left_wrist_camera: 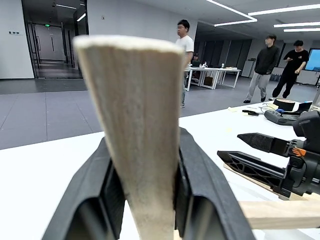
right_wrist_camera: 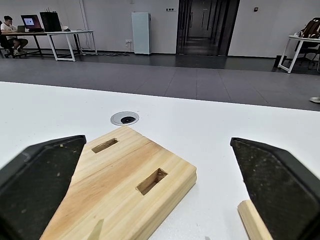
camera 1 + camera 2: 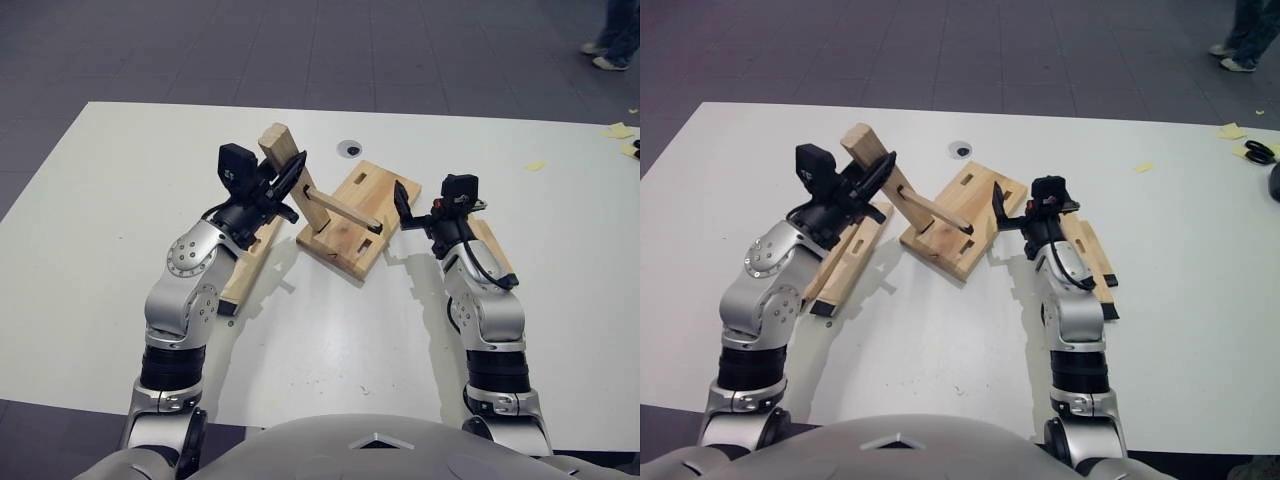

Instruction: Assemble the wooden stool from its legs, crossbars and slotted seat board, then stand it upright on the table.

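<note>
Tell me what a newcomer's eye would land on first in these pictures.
The left gripper, raised over the table's left-middle, is shut on a tilted wooden leg. A crossbar on the leg reaches down to the slotted seat board, which lies at the centre of the white table. The right gripper is open at the board's right edge.

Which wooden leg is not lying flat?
The leg in the left gripper, held tilted; the leg under the left arm and the leg beside the right arm lie flat.
</note>
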Tool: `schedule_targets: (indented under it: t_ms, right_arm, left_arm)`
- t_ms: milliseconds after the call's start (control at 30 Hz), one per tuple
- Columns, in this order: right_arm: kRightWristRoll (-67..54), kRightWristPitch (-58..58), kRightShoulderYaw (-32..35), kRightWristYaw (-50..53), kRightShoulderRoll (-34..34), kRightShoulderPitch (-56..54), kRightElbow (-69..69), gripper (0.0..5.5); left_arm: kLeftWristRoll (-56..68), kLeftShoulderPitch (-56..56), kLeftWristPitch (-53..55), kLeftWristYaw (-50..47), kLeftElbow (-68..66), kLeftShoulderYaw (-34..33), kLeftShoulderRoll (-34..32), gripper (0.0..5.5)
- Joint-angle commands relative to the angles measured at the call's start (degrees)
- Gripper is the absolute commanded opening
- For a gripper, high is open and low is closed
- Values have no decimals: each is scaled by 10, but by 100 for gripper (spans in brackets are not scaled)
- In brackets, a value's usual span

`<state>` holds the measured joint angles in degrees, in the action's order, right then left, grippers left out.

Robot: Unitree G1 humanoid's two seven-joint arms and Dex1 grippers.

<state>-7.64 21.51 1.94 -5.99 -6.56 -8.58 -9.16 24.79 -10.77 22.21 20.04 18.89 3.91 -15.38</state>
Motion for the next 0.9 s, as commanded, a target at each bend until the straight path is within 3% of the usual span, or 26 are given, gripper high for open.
schedule_targets:
  t_ms: [33,533,567,900]
  right_arm:
    - [3,3,5,2,-3,-7,0,540]
    - [8,-5,5,1,0,-12,9,540]
    - [8,-5,5,1,0,-12,9,540]
    - [7,-7,-1,-3,3,-8,10,540]
  left_arm:
    - [-41,54,64,13,-47,53,-27,103]
    - [-11,2,34,-18,-32,4,10,103]
    - [-8,-4,31,-20,-29,-2,13,140]
    - [24,-55,62,-31,-2,-32,38,294]
